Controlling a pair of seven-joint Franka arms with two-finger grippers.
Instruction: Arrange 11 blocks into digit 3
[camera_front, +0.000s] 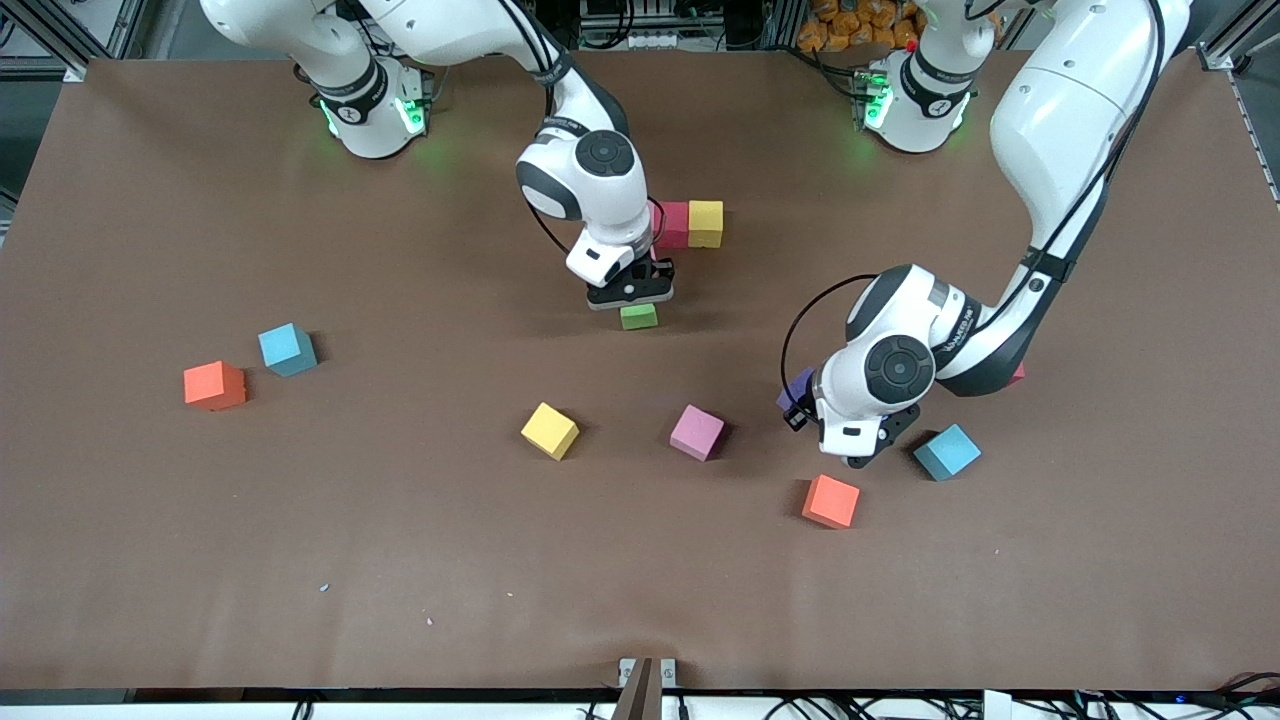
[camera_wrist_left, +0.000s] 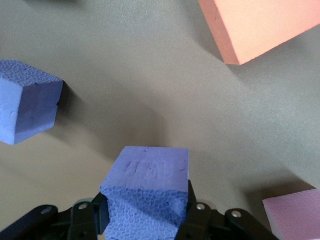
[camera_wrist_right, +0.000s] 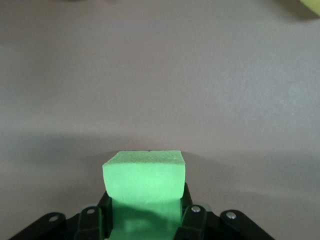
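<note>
**Both claws pinching foam cubes over the brown counter**

The right claw (camera_front: 632, 296) is pressed onto a green block (camera_front: 639, 317), its fingers squeezing the two side faces; the wrist view shows the cube's fine-grained matte foam with a flat, square top. It hangs just above the counter (camera_front: 400, 560) near the middle, close to a red block (camera_front: 672, 224) and a yellow block (camera_front: 706, 223) that stand touching side by side, toward the edge where the arm bases stand.

The left claw (camera_wrist_left: 145, 220) pinches a purple block (camera_wrist_left: 147, 192) whose sides show a pebbled, dimpled texture and whose top is smoother with faint creases. It is over the counter's part toward the left arm's end, beside a light blue block (camera_front: 946, 451) and an orange block (camera_front: 831, 501). The held purple cube (camera_front: 797, 389) peeks out beside the wrist, and a sliver of red (camera_front: 1018, 374) shows under the left arm.

Loose on the counter's middle, nearer the front camera, lie a second yellow cube (camera_front: 550, 431) and a pink block (camera_front: 697, 432), both turned at an angle. Toward the right arm's end sit another orange cube (camera_front: 214, 385) and another light blue cube (camera_front: 287, 349), just beside each other.

The counter's surface is a plain matte brown sheet.
</note>
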